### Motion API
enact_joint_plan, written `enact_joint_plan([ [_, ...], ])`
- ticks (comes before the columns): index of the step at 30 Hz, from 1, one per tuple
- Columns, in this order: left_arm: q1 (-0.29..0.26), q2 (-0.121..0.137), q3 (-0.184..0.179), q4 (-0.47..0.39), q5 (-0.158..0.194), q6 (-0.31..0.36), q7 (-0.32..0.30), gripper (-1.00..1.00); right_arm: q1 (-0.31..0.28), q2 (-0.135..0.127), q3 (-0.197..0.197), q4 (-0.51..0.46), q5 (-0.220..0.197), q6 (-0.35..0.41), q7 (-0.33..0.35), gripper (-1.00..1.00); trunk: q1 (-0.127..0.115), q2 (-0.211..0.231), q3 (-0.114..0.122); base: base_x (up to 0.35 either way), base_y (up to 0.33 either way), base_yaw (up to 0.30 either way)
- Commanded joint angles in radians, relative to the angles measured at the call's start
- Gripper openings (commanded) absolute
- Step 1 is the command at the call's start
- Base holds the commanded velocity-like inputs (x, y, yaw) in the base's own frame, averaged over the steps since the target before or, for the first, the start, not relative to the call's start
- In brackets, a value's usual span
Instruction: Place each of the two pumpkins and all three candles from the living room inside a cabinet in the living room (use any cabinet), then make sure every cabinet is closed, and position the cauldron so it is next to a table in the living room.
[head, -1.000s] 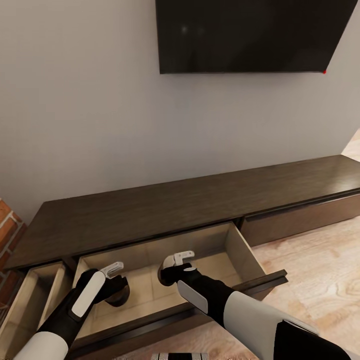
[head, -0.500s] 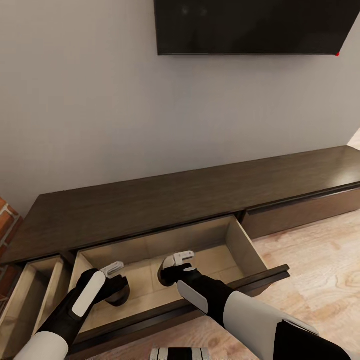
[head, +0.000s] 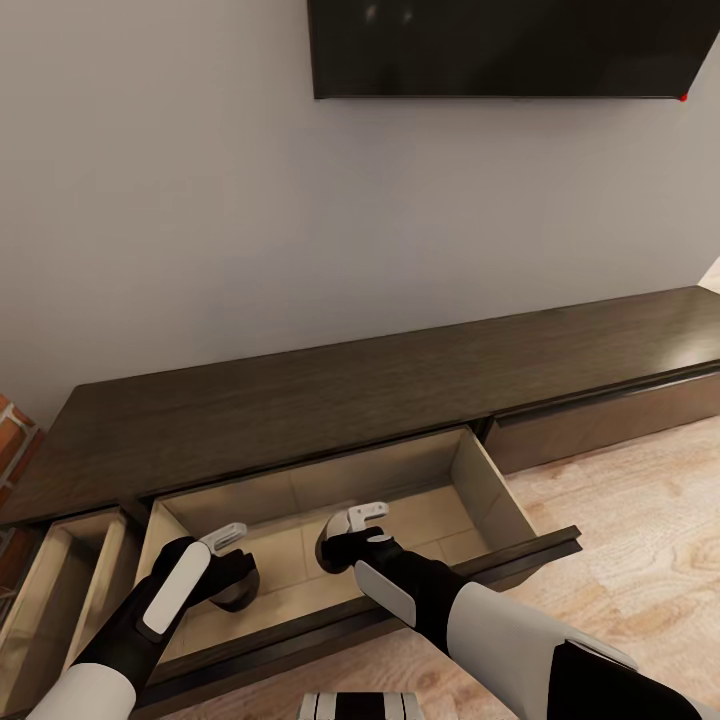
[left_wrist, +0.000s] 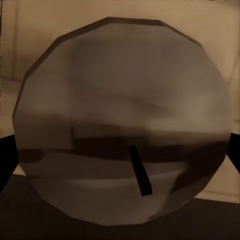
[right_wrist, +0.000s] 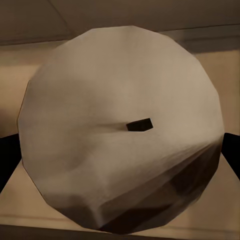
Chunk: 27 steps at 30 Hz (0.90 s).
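Note:
The long dark brown cabinet (head: 300, 405) stands against the wall, its middle drawer (head: 482, 490) pulled out to show a pale beige inside. My left gripper (head: 233, 572) hangs over the drawer's left part, shut on a candle (head: 238, 596) that looks dark in shadow. My right gripper (head: 338, 548) is over the drawer's middle, shut on another candle (head: 324, 553), mostly hidden by the hand. In the left wrist view the candle's flat top and wick (left_wrist: 120, 125) sit close up between dark fingers (left_wrist: 6, 165). The right wrist view shows the paler candle (right_wrist: 120, 130) the same way.
A second drawer (head: 60, 580) stands open at the far left, and the drawer front (head: 600, 420) to the right is shut. A black TV (head: 500, 45) hangs on the wall above. Brickwork (head: 15, 440) shows at the left edge, and light wood floor (head: 620, 570) lies to the right.
The whole picture has shifted upward a little, so the camera has moved. Both grippers keep the same pose over the drawer with their candles.

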Motion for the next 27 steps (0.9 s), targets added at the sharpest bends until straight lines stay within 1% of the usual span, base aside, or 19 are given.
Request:
enact_joint_plan([
  [1,0.0,0.001,-0.004,-0.001,0.008,0.001,0.011,-1.0,-0.001,0.0,0.005,-0.001,-0.005,0.002,-0.007,-1.0,0.0,0.0,-0.001,0.0,0.0,0.0],
  [10,0.0,0.001,-0.004,-0.001,0.008,0.001,0.011,-1.0,-0.001,0.0,0.005,-0.001,-0.005,0.002,-0.007,-1.0,0.0,0.0,-0.001,0.0,0.0,0.0],
  [14,0.0,0.001,-0.004,-0.001,0.008,0.001,0.011,-1.0,-0.001,0.0,0.005,-0.001,-0.006,0.001,-0.007,-1.0,0.002,-0.001,-0.016,0.0,0.0,0.0],
  [24,0.0,0.002,-0.004,-0.003,0.008,0.003,0.01,-1.0,-0.001,0.0,0.005,-0.001,-0.006,0.002,-0.007,-1.0,0.002,-0.001,-0.016,0.0,0.0,0.0],
  [25,0.0,0.002,-0.004,-0.003,0.008,0.003,0.01,-1.0,-0.001,0.0,0.005,-0.001,-0.007,0.002,-0.007,1.0,0.002,-0.001,-0.016,0.0,0.0,0.0],
  [27,0.0,0.003,-0.004,-0.003,0.008,0.003,0.009,-1.0,-0.001,0.0,0.005,-0.001,-0.008,0.003,-0.007,1.0,0.002,-0.001,-0.016,0.0,0.0,0.0],
])
